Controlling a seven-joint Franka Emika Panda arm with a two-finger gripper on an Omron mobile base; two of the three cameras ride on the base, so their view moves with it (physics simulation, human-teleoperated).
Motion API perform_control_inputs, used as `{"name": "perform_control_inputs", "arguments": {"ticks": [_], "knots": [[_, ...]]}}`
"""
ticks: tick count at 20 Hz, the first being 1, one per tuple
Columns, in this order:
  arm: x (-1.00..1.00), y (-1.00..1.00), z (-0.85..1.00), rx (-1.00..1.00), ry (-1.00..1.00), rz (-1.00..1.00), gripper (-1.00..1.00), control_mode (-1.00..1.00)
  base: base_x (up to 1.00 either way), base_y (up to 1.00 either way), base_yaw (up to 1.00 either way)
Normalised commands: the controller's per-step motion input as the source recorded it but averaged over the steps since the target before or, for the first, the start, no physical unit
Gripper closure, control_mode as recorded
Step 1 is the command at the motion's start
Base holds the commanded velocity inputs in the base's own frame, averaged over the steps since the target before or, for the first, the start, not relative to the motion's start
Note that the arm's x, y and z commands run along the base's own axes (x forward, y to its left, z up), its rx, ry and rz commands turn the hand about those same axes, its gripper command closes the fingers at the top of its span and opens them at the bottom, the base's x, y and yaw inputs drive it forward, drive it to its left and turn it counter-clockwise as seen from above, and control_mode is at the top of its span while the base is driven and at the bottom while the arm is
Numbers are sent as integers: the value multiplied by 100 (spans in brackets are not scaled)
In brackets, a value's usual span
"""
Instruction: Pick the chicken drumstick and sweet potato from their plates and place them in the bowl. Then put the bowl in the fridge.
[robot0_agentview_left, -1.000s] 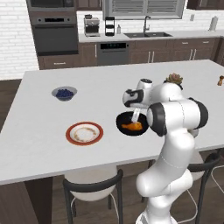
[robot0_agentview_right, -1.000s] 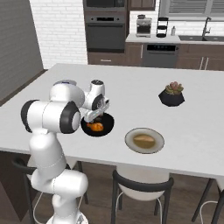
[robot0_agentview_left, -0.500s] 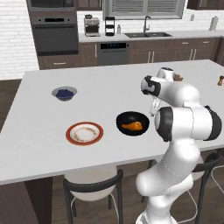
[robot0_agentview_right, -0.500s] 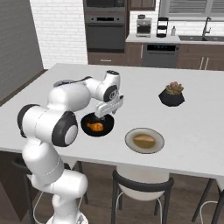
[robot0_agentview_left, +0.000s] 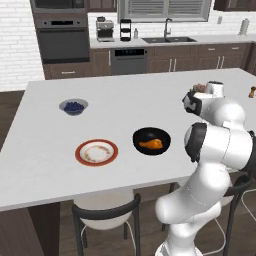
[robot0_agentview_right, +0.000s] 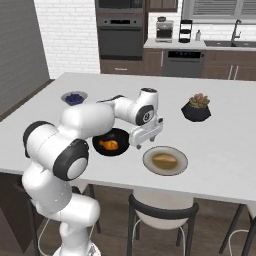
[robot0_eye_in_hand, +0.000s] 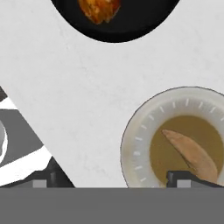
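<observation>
The chicken drumstick (robot0_agentview_left: 151, 144) already lies in the black bowl (robot0_agentview_left: 165, 135) on the table (robot0_agentview_left: 120, 100). The pincer (robot0_agentview_right: 147, 134), spread wide and empty, hangs between bowl and grey plate (robot0_agentview_right: 149, 162), whose sweet potato (robot0_agentview_right: 164, 159) remains; the fridge step follows.

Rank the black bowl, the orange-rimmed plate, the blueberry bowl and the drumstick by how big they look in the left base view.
1. Orange-rimmed plate and black bowl: nearly alike, the plate perhaps slightly wider.
2. Blueberry bowl, though it sits farther from the camera.
3. Drumstick, inside the black bowl.
</observation>
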Motion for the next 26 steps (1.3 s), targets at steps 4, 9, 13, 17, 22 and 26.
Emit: {"name": "perform_control_inputs", "arguments": {"ticks": [4, 9, 13, 17, 22, 26], "knots": [[-5, -48, -6, -20, 6, 0, -100, -100, 0, 0, 0], [8, -27, 0, -16, 0, 0, -100, -100, 0, 0, 0], [0, -15, -9, -1, 0, 0, -100, -100, 0, 0, 0], [13, -13, -43, 0, 0, 3, -100, -100, 0, 0, 0], [37, -3, -38, 0, 0, 7, -100, -100, 0, 0, 0], [32, -1, -33, 0, 0, 9, -100, -100, 0, 0, 0]]}}
